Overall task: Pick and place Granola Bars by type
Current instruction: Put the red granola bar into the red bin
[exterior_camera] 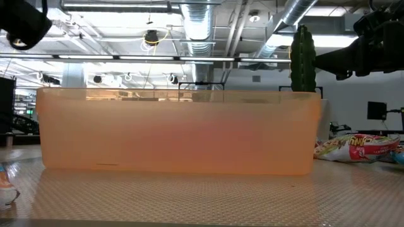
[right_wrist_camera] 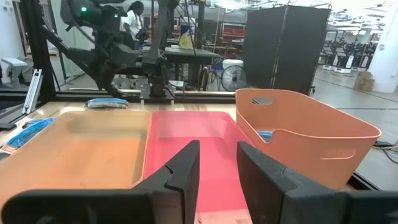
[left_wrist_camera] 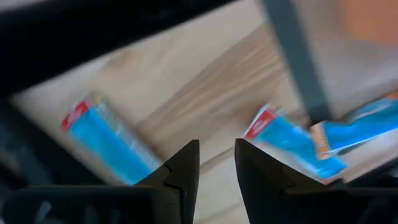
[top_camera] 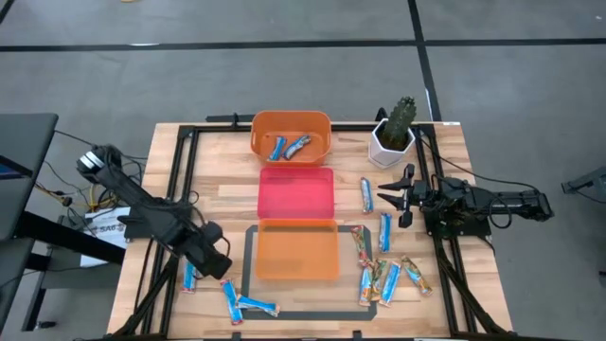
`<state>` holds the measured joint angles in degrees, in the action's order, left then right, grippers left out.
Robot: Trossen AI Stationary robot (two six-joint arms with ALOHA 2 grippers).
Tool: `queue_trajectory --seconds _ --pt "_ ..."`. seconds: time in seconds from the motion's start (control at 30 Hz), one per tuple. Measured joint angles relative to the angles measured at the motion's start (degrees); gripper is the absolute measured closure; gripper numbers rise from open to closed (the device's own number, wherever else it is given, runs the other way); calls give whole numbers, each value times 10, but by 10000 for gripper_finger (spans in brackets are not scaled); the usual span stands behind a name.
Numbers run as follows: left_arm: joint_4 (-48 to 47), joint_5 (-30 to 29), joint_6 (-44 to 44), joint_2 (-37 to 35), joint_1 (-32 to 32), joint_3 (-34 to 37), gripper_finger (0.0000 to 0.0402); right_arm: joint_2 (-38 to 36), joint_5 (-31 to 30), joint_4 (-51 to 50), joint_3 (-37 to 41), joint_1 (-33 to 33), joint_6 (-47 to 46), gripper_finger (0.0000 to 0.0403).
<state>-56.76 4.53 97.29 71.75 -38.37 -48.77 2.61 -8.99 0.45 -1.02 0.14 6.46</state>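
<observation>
Granola bars lie flat on the wooden table. Three blue-and-white ones lie at the near left: one (top_camera: pixel 189 277) beside the table frame, two more (top_camera: pixel 230 301) (top_camera: pixel 258 305) at the mat's near corner. My left gripper (top_camera: pixel 216 260) points down over them, open, with nothing between its fingers (left_wrist_camera: pixel 216 146); one blue bar (left_wrist_camera: pixel 109 140) lies to one side of the fingers and another (left_wrist_camera: pixel 292 140) to the other. Blue and multicoloured bars (top_camera: pixel 384 230) (top_camera: pixel 415 275) lie at the right. My right gripper (top_camera: pixel 390 199) waits level at the right, open (right_wrist_camera: pixel 217 168).
Three containers stand in a row down the middle: an orange tub (top_camera: pixel 324 142) at the far end with two blue bars (top_camera: pixel 289 146) inside, a pink-red tray (top_camera: pixel 296 194), and an orange tray (top_camera: pixel 296 251) on a dark-edged mat. A potted cactus (top_camera: pixel 396 133) stands at the far right.
</observation>
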Motion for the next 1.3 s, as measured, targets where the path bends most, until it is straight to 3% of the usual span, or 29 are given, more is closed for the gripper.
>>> queue_trajectory --seconds 0.2,0.43,0.73,0.97,1.3 --pt "-46 113 29 56 6 4 308 0 0 0 0 0 0 301" --pt "-86 190 55 80 6 13 306 0 0 0 0 0 0 301" --pt "-126 210 62 81 8 24 248 0 0 0 0 0 0 301" --pt "-23 231 79 81 28 78 196 0 0 0 0 0 0 301" --pt "37 219 77 81 44 129 186 0 0 0 0 0 0 301"
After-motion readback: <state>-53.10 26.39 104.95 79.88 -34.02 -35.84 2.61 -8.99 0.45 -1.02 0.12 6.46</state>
